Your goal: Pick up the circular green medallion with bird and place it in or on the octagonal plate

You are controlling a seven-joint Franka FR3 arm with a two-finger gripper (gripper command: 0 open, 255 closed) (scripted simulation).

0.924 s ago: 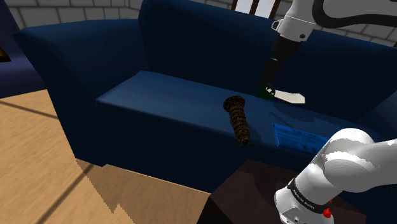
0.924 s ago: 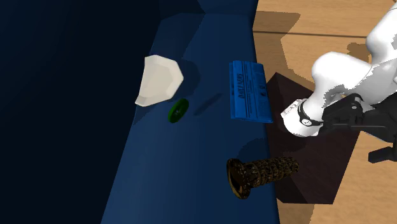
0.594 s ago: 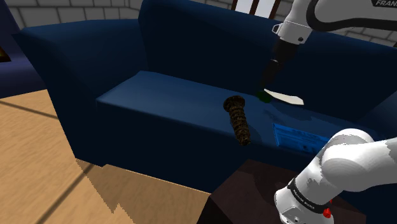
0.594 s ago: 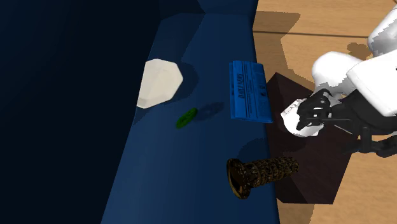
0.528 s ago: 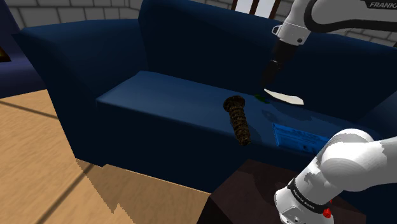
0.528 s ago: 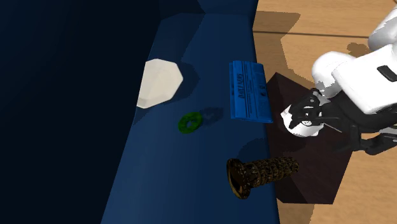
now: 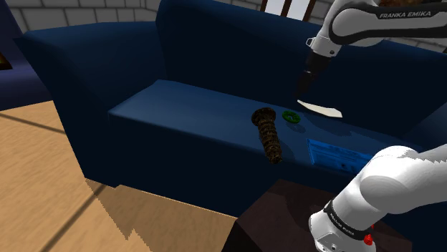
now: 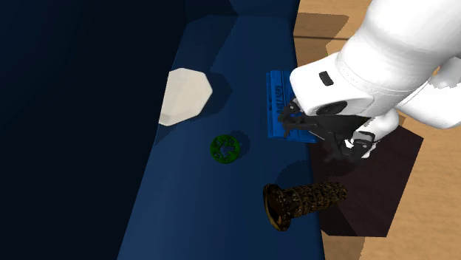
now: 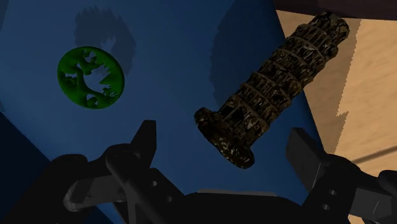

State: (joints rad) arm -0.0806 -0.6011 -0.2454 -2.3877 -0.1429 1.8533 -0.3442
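Jaws apart and empty, as I see them from my remote station: the two black fingers [image 9: 145, 137] stand wide with nothing held between them, hanging over the seat of a dark blue sofa [image 7: 179, 107]. The sofa takes up most of the shoulder view, with a wood floor [image 7: 43, 186] in front of it. The white Franka arm [image 7: 372, 21] reaches in from the dark box stand [image 7: 279, 215] at that view's lower right. On the seat, a dark brown lattice tower model [image 9: 267, 89] lies on its side near the front edge. A flat blue printed card [image 8: 275, 96] lies further along the cushion, partly behind the arm in the second exterior view. The white octagonal plate [image 8: 185, 96] sits toward the backrest, with nothing on it. The circular green medallion [image 9: 90, 77], its bird cutout facing up, lies flat on the cushion between plate and tower, near the plate but apart from it, and clear of the fingers.
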